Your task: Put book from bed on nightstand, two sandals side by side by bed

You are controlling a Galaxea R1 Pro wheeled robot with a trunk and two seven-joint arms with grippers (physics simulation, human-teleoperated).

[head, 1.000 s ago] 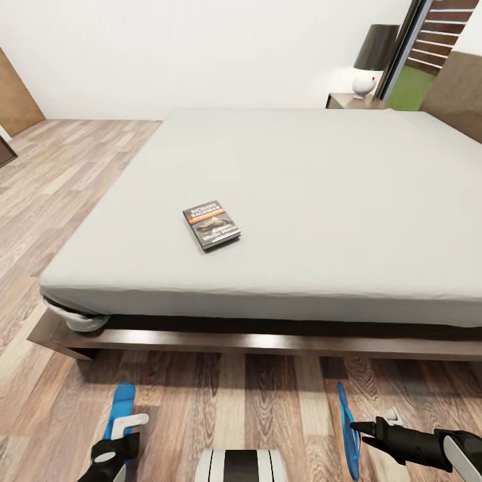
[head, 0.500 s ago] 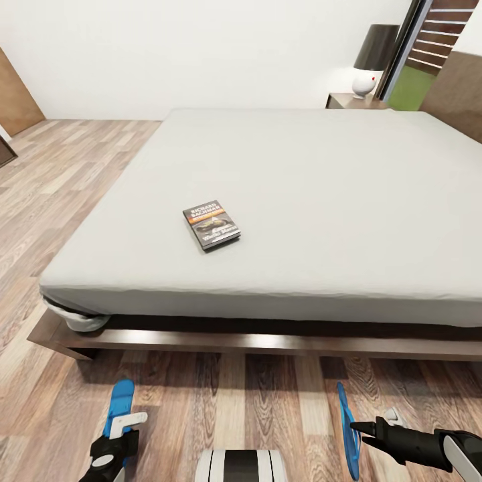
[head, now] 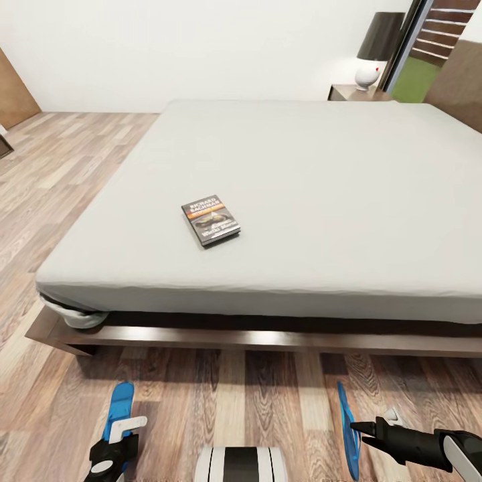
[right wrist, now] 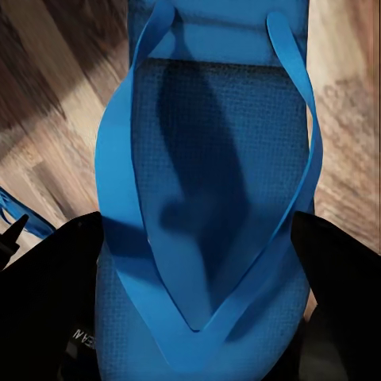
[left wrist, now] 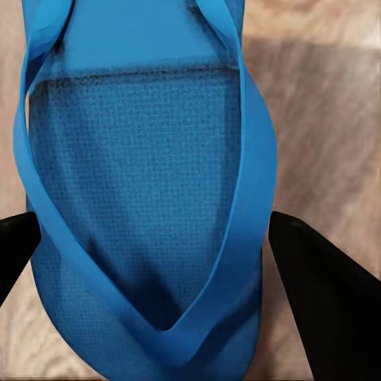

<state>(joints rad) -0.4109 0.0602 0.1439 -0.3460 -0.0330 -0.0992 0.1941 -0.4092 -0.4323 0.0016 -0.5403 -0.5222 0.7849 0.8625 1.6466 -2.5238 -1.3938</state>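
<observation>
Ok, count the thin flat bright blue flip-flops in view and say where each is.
2. One blue flip-flop is in the left gripper; the other is on edge in the right gripper. Both are low over the wood-plank floor by the bed's dark wooden frame.

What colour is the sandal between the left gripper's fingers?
Bright blue, straps and sole alike. The sandal shows best in the left wrist view, over the wood-plank floor.

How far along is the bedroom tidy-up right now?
Nothing looks finished. Each gripper, left and right, holds a blue sandal (left one, right one) above the floor at the bed. The book lies on the mattress, far from the nightstand.
</observation>
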